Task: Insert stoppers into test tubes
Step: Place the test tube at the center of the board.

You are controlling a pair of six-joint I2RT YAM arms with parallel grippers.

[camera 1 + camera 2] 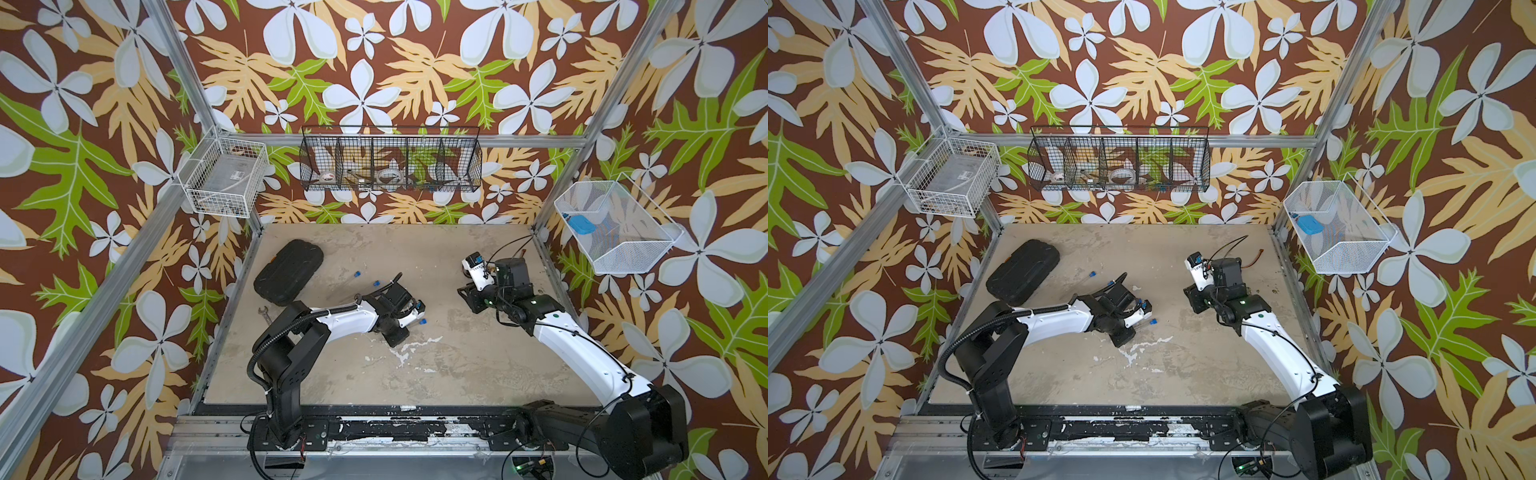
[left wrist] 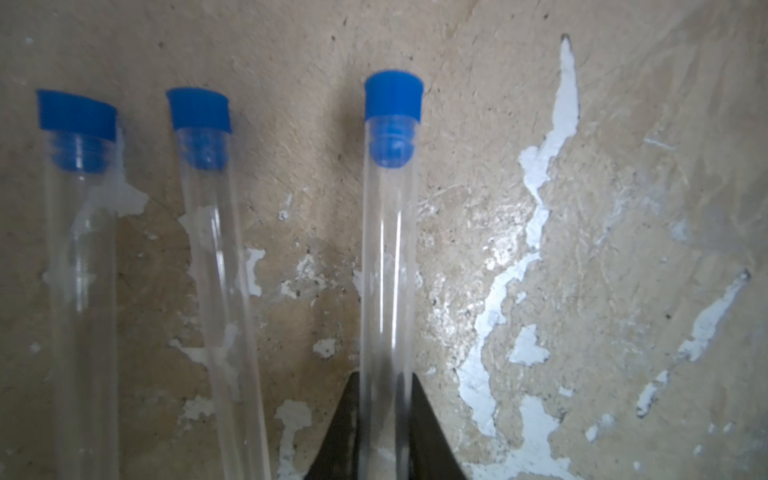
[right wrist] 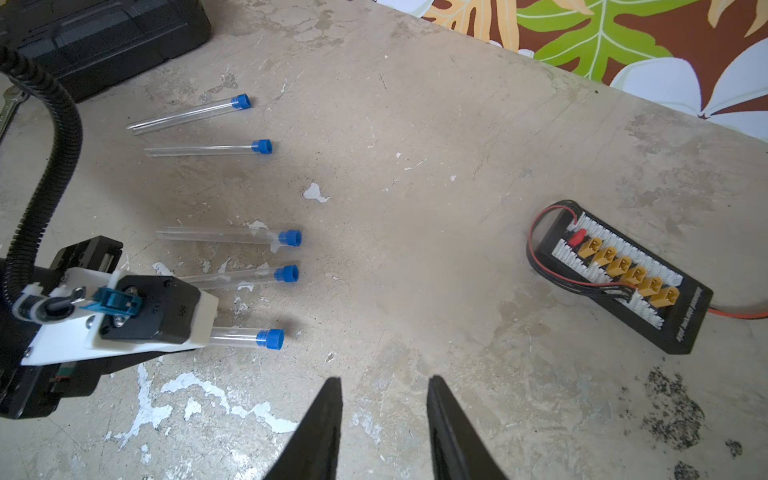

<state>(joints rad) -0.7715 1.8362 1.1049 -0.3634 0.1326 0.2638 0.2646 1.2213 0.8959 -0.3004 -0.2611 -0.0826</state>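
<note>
Five test tubes (image 3: 199, 148), five blue stoppers (image 3: 262, 146), one black case (image 3: 104, 37), one wrench (image 1: 264, 314), one connector board (image 3: 685, 324).

This is a robot test booth, the kind found in a lab or workshop rather than a lived-in room. A bare metal frame (image 1: 266, 139) boxes in a scuffed, paint-chipped tabletop (image 1: 457, 353), and patterned wallpaper (image 1: 374, 50) (brown, with white flowers and green leaves) covers the walls. A left arm (image 1: 345, 318) and a right arm (image 1: 582, 349) stand on a rail (image 1: 374, 428) along the front, wire baskets (image 1: 224, 208) hang from the frame, and on the tabletop lie test tubes (image 3: 199, 149) with blue stoppers (image 3: 262, 146), a black tool case (image 1: 289, 270), a wrench (image 1: 264, 314) and a charging board (image 3: 619, 282).
</note>
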